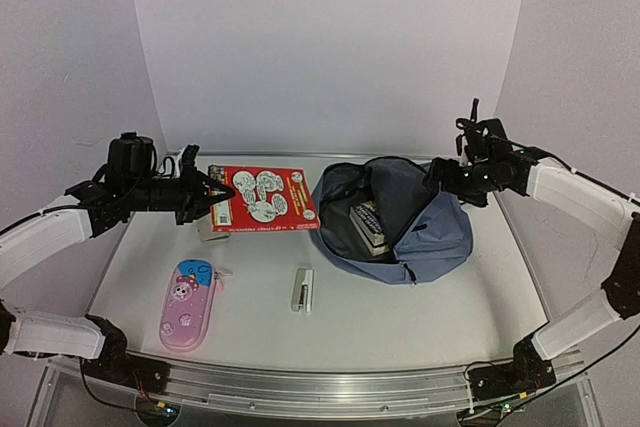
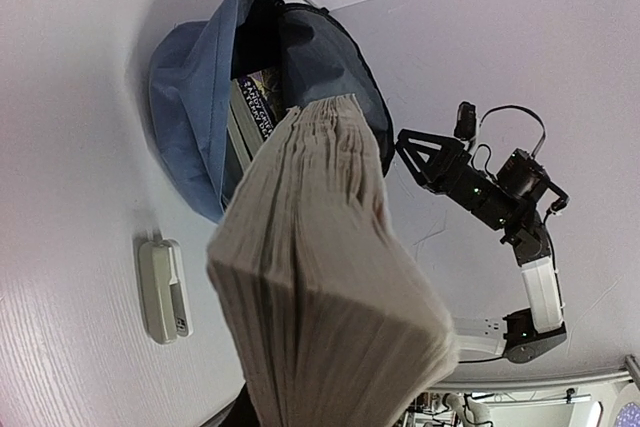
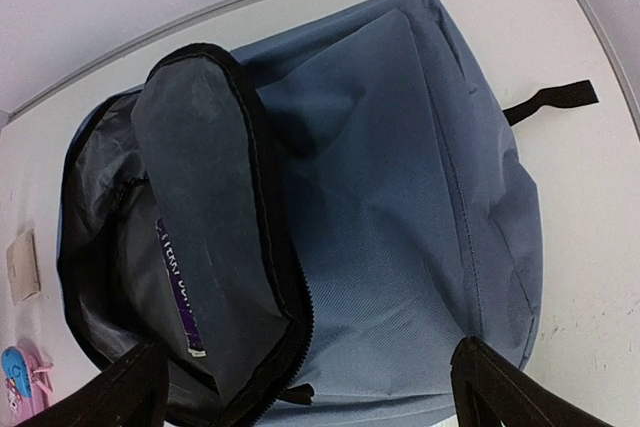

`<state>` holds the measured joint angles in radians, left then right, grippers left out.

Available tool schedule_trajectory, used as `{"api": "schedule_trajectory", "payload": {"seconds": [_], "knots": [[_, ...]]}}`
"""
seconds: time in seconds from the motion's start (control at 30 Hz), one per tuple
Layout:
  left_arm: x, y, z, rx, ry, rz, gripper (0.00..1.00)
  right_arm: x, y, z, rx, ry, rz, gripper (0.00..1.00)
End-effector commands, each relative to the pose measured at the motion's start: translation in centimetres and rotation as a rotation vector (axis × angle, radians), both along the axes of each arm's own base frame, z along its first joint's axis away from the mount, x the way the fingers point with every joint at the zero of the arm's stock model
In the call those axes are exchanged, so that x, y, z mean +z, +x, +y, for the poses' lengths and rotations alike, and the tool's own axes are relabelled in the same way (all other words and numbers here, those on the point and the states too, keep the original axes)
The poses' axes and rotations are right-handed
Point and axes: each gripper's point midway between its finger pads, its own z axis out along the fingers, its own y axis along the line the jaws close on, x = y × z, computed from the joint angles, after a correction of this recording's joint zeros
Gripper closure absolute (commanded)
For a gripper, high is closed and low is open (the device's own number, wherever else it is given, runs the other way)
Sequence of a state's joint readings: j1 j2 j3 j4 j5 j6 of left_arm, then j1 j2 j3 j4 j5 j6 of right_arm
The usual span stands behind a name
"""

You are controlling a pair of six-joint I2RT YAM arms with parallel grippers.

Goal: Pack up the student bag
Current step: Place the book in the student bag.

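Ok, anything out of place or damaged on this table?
Nothing stands out. The student bag lies open with two books inside, the left pincer grips the red book by its edge, and the pencil case lies intact.

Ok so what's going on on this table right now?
Two robot arms are packing a blue backpack. The left gripper is clamped on the edge of a red picture book, left of the open bag. The right gripper hangs open over the bag's unzipped mouth. Two books sit inside. A pink pencil case and a small pale item lie on the table, unpacked.
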<state>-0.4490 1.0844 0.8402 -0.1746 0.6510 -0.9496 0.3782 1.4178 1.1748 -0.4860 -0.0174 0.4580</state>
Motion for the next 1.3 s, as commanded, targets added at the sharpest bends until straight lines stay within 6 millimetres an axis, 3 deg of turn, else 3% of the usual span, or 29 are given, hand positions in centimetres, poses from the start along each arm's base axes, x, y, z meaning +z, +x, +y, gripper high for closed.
{"api": "schedule_trajectory", "payload": {"seconds": [0.0, 0.17, 0.33, 0.47, 0.57, 0.83, 0.97, 1.13, 1.27], "knots": [[2.4, -0.1, 0.2, 0.004, -0.058, -0.077, 1.00, 0.3, 1.0, 0.5, 0.023, 0.005, -0.028, 0.10], [2.3, -0.4, 0.7, 0.032, -0.049, -0.080, 1.00, -1.9, 1.8, 0.5, 0.010, -0.001, 0.012, 0.30], [2.4, -0.3, 0.9, 0.040, -0.033, -0.078, 1.00, -1.9, 2.4, 2.0, 0.050, 0.070, 0.000, 0.49], [1.1, 1.1, 1.4, 0.108, 0.029, -0.042, 1.00, -1.2, 2.4, 2.1, 0.034, 0.107, -0.014, 0.83], [1.2, 2.2, 0.5, 0.107, 0.010, -0.032, 1.00, 0.1, 1.9, 2.0, 0.020, 0.137, -0.041, 0.98], [2.7, 4.5, -5.2, 0.042, -0.056, -0.075, 1.00, 6.0, 0.3, 2.2, 0.049, 0.231, -0.158, 1.00], [3.7, 5.8, -9.1, -0.010, -0.137, -0.096, 1.00, 7.1, -0.2, 2.2, 0.062, 0.246, -0.180, 1.00], [2.4, 7.7, -13.4, -0.084, -0.153, -0.056, 1.00, 7.3, -0.7, 2.6, 0.081, 0.274, -0.176, 1.00], [0.9, 9.0, -15.2, -0.094, -0.149, -0.033, 1.00, 8.7, -1.0, 2.6, 0.081, 0.290, -0.205, 1.00]]}}
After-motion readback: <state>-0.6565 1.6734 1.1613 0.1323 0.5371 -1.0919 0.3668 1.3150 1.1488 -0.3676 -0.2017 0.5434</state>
